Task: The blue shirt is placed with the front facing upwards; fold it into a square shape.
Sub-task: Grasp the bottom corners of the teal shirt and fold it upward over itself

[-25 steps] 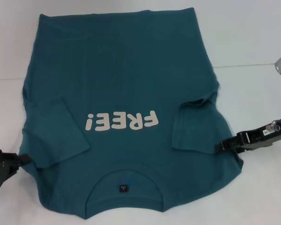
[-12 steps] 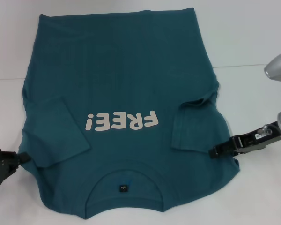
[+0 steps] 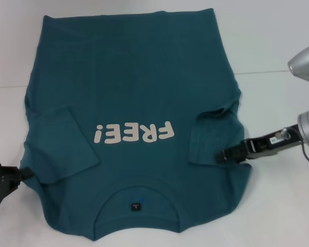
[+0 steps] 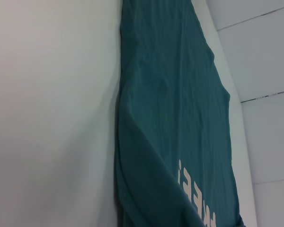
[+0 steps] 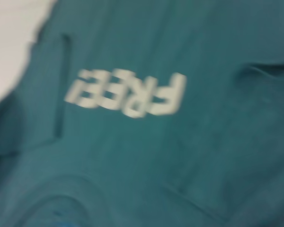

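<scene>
on the blue shirt, right gripper; wrist views show neither gripper.

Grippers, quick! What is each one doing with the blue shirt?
Left gripper: at the blue shirt's left edge; holding it.
Right gripper: over the shirt's right side; grip cannot be told.
</scene>
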Robot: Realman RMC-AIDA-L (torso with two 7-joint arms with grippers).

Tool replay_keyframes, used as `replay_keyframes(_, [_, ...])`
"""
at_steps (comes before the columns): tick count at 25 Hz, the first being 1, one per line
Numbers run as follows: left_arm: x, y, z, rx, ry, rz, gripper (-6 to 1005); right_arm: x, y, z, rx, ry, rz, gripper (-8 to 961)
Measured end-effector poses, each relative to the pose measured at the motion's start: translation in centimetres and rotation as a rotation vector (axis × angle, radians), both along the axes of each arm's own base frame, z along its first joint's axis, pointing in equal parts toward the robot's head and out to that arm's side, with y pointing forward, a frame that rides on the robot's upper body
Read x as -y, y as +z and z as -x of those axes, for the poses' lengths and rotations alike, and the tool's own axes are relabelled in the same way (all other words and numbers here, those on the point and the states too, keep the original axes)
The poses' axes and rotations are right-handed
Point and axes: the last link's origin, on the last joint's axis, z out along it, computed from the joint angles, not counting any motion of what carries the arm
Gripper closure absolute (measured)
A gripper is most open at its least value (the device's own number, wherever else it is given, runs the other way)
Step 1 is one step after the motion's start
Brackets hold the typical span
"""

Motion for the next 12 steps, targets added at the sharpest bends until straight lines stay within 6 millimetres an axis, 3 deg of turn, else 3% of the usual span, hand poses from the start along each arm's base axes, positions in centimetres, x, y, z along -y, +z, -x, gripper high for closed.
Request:
replay_keyframes(4, [-0.1, 0.1, 0.0, 0.004, 0.000, -0.007, 929, 0.2, 0.3, -1.4, 0.083, -0.042, 0.007, 171])
replay_keyframes(12, [-0.1, 0.1, -0.1, 0.004, -0.001, -0.008, 926, 0.2, 1.1, -1.9, 0.106, -0.057, 0.008, 176])
